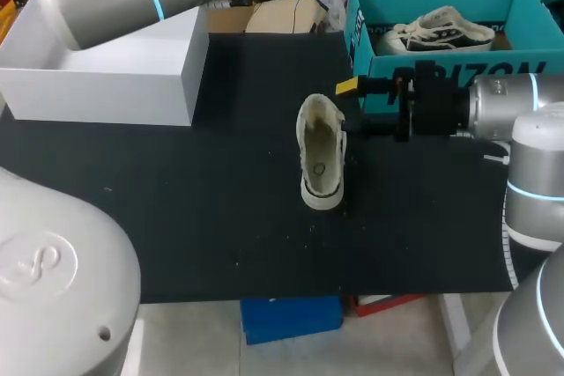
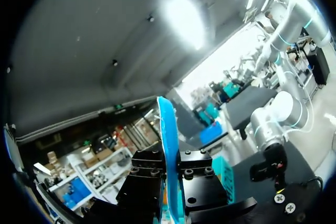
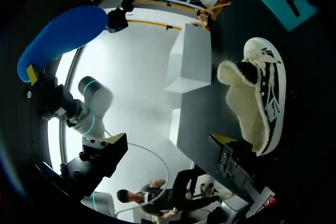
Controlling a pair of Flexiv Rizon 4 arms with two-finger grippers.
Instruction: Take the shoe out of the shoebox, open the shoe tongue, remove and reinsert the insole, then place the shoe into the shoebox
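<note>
Near the middle of the table (image 1: 176, 209), our right gripper (image 1: 352, 109) is hanging open beside the shoe (image 1: 319, 151), and we're pinching the blue insole (image 2: 167, 140) in our left gripper (image 2: 170, 182).

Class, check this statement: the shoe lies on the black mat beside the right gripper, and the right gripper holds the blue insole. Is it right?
No. The left gripper holds the blue insole, as the left wrist view shows; the right gripper is open. The shoe does lie on the black mat beside the right gripper.
</note>
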